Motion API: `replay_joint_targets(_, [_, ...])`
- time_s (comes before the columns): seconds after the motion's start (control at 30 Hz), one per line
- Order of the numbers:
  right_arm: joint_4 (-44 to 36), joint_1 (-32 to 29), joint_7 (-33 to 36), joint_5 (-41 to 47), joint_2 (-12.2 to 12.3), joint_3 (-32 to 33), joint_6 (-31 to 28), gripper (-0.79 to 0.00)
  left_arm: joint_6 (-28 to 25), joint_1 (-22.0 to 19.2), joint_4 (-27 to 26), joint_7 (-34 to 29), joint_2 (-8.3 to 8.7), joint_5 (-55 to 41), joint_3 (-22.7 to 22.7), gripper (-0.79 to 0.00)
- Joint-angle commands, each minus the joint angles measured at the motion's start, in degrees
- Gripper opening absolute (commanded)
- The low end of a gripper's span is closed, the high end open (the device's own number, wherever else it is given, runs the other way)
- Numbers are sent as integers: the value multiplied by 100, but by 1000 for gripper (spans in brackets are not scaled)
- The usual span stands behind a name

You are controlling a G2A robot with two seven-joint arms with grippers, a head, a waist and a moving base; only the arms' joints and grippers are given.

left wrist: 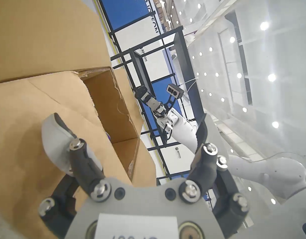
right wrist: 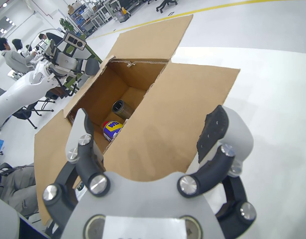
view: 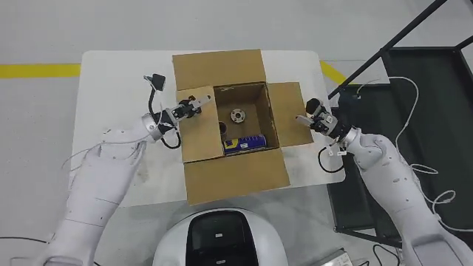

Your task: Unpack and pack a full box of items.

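Note:
An open cardboard box (view: 272,122) stands mid-table with all four flaps folded out. Inside it lie a blue and yellow spray can (view: 245,143) and a short metal cylinder (view: 237,115); both also show in the right wrist view, the can (right wrist: 113,129) nearer than the cylinder (right wrist: 121,109). My left gripper (view: 198,106) hovers open over the box's left flap (left wrist: 31,105), with nothing between its fingers (left wrist: 55,135). My right gripper (view: 309,115) is open and empty at the outer edge of the right flap (right wrist: 168,130).
The white table (view: 118,89) has bare room left and right of the box. A black metal rack (view: 414,66) stands close against the table's right side. The far flap lies flat toward the table's back edge.

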Motion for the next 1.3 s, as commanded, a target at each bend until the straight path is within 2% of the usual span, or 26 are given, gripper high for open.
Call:
replay_joint_targets(0.0, [216, 63, -49, 74, -23, -33, 0, 0, -15, 17, -7, 51, 6, 190, 23, 0])
replay_joint_targets(0.17, [588, 145, -147, 214, -91, -182, 0, 0, -34, 107, -93, 107, 16, 393, 63, 0])
replay_joint_targets(0.3, [500, 159, -96, 492, -152, -438, 0, 0, -30, 156, -151, 153, 23, 488, 74, 0])
replay_joint_targets(0.5, [-286, -4, -122, 813, -79, -640, 0, 0, 0, 177, -170, 253, 30, 591, 67, 0])
replay_joint_targets(0.87, [-2200, -403, -303, 749, 392, -612, 0, 0, -40, 222, -218, 468, 52, 550, -60, 0])
replay_joint_targets(1.07, [-2596, 149, 16, 1048, 471, -1513, 0, 0, -238, 366, -398, 722, 81, 328, -289, 0])
replay_joint_targets(1.27, [-2064, 1073, 613, 1334, 335, -2654, 0, 0, -289, 593, -684, 640, 172, 161, -682, 0])
